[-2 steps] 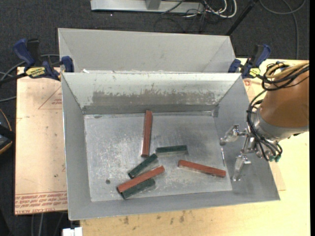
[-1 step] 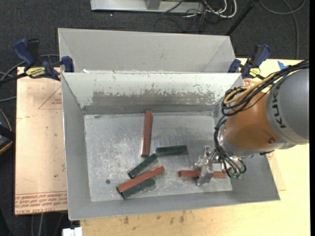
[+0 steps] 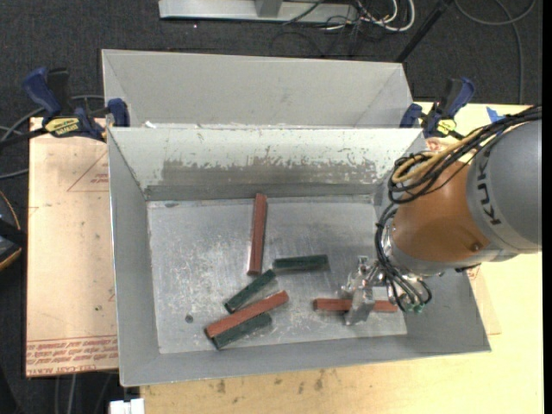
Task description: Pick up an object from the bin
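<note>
Hand at 4 o'clock in the bin, low over a short red bar lying flat on the floor; whether it is apart or clamped cannot be told. Other red and dark green bars lie toward 7 o'clock.

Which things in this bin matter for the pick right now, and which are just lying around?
In the job:
- the tool, low over the short red bar
- the bin, which holds that bar at its front right

Lying about:
- long red-brown bar, mid-bin
- lone green bar beside it
- front-left cluster: upper green bar, slanted red bar, lower green bar
</note>
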You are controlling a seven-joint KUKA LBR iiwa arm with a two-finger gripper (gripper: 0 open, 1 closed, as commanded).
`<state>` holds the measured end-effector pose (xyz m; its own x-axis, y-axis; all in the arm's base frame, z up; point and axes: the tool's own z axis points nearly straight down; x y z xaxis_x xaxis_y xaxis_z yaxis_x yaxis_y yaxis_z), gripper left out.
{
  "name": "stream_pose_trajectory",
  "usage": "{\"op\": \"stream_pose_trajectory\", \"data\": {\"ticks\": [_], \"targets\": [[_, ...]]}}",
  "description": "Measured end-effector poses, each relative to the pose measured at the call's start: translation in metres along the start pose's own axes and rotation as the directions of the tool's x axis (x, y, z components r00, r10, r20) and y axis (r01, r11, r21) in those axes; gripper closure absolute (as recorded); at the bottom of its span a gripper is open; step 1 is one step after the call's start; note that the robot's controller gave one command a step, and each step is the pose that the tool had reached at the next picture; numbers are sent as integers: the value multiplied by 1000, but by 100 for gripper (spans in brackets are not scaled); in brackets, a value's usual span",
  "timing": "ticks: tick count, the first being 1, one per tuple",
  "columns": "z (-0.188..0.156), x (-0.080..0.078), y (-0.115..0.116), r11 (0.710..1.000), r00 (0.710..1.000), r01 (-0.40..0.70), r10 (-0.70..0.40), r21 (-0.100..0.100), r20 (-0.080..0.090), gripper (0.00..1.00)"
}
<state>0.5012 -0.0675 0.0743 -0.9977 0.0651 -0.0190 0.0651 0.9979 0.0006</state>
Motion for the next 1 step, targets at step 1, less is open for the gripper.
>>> {"op": "stream_pose_trajectory", "data": {"ticks": [1], "targets": [[-104,-10,7,1000,999,27,-27,0,-17,100]]}}
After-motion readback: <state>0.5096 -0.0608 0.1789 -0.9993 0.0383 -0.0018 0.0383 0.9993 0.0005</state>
